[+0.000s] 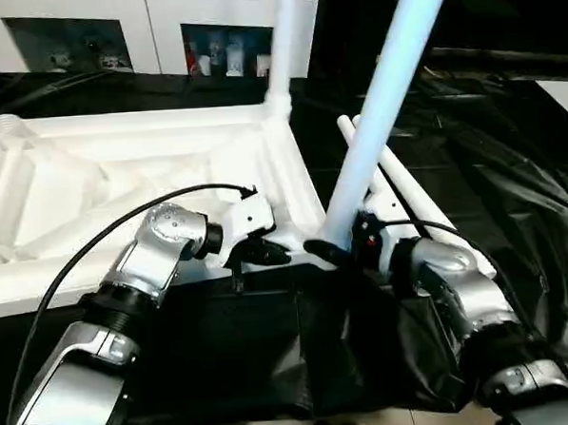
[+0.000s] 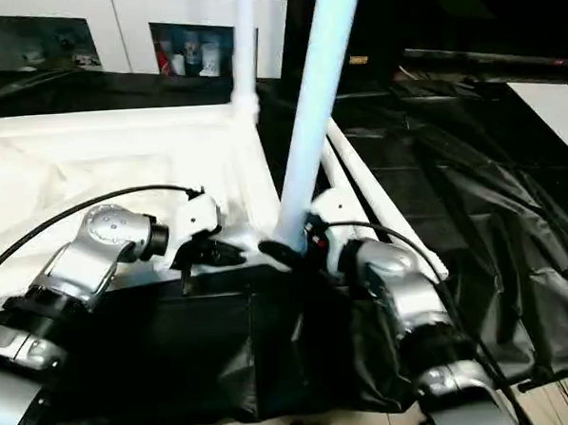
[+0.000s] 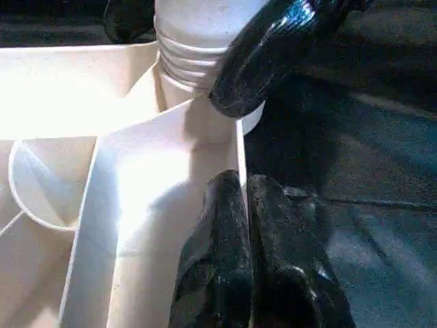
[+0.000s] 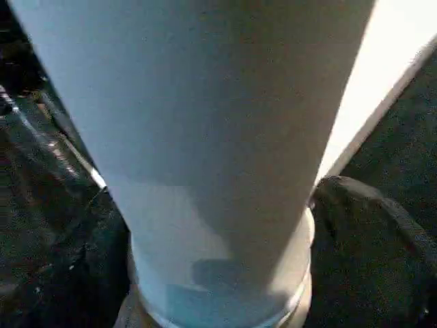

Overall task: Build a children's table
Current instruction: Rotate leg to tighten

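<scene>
Your children's table point(image 1: 120, 183) lies upside down across the left half of the head view, one leg point(image 1: 283, 41) seated at its far corner. You are fitting a second leg point(image 1: 379, 122) into the near corner socket at centre frame. Your right tool point(image 1: 338, 252) stands wide around its base; your left tool point(image 3: 249, 225), pinched closed on the thin rim, holds the table. Next, I judge, regrip and twist the leg home.

A lab — black-draped work table point(image 1: 511, 182), glass-doored white cabinet point(image 1: 160, 29).
</scene>
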{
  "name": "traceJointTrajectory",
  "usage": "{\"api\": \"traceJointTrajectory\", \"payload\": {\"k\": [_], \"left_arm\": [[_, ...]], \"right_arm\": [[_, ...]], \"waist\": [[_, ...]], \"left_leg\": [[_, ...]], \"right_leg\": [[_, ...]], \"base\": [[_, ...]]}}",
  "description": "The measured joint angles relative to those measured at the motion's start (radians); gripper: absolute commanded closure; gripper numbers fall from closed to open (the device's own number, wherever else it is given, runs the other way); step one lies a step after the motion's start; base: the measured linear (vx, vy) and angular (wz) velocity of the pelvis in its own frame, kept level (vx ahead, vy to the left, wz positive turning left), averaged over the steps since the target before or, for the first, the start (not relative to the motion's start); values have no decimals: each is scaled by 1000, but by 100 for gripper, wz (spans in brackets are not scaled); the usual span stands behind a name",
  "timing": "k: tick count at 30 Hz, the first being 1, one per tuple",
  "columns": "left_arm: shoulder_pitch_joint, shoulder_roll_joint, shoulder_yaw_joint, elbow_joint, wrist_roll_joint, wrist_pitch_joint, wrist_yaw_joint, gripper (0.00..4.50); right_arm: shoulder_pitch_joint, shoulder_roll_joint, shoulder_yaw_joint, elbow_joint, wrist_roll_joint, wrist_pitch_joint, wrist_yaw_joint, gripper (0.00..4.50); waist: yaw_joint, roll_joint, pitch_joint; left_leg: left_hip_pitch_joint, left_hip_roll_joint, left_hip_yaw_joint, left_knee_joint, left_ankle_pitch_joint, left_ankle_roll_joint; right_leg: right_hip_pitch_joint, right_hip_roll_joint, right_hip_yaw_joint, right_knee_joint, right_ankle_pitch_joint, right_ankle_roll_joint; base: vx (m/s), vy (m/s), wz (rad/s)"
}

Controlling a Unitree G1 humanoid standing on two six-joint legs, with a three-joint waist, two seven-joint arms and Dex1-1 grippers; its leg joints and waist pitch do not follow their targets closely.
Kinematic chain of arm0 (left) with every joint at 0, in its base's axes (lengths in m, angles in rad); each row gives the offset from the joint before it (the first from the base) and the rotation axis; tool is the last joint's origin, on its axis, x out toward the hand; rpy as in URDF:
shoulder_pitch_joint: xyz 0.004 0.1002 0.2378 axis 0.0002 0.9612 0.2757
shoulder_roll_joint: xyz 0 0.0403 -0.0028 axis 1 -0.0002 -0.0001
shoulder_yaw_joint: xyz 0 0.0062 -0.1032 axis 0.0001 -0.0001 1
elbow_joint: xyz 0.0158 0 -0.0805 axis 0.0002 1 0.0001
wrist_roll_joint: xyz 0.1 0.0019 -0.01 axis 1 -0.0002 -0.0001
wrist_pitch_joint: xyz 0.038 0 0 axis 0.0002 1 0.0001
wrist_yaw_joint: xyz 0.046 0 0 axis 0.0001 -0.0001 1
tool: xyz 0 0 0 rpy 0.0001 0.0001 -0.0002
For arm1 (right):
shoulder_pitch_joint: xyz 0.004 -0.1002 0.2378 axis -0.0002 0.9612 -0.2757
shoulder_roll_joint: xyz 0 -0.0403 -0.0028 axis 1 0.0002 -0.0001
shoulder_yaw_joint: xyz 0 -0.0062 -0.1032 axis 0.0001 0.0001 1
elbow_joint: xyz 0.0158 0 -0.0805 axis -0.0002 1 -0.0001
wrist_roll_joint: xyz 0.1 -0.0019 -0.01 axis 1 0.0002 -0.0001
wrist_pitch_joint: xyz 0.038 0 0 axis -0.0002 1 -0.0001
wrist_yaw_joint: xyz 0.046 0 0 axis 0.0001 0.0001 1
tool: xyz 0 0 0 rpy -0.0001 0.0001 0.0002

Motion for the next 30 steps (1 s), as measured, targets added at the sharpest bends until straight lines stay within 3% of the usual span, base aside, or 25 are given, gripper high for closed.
{"api": "traceJointTrajectory", "payload": {"k": [1, 5, 16, 19, 24, 30], "left_arm": [[1, 1, 0, -1, -1, 0, -2, 450], [9, 7, 2, -16, -1, 0, -10, 450], [13, 4, 12, -15, 3, 11, 14, 450], [-26, -52, 17, 52, 34, 16, 109, 450], [-130, -211, 20, 221, 90, 65, 385, 450], [-166, -266, 21, 293, 102, 53, 465, 450]], "right_arm": [[1, -1, 1, -2, 0, 0, 4, 61], [13, -1, 2, -29, 4, 18, 19, 99], [17, 29, -2, -32, 4, 24, -31, 173], [-8, 76, -38, 27, -10, 10, -177, 175], [-154, 189, -145, 224, -39, 5, -590, 177], [-206, 227, -175, 306, -44, -27, -705, 177]], "waist": [[0, 0, 0], [2, 0, 0], [0, 0, 0], [-3, 0, -1], [-8, 2, -2], [-6, 6, -5]], "left_leg": [[0, 0, 0, 0, 0, 0], [0, 0, 0, -1, 0, 0], [1, 0, 0, 0, 0, 0], [3, 0, 0, 2, 0, 0], [3, -2, 1, 5, 0, 0], [2, -2, 0, 5, 0, 0]], "right_leg": [[0, 0, 0, 0, 0, 0], [0, 0, 0, 0, 0, 0], [1, 0, 0, 1, 0, 0], [3, 0, 1, 1, 1, -1], [5, -1, 3, -1, 0, 1], [5, -1, 2, 0, 3, -3]], "base": [[0, 0, 0], [0, 0, 0], [0, 0, 0], [0, 0, 0], [0, 0, 0], [0, 0, 0]]}}
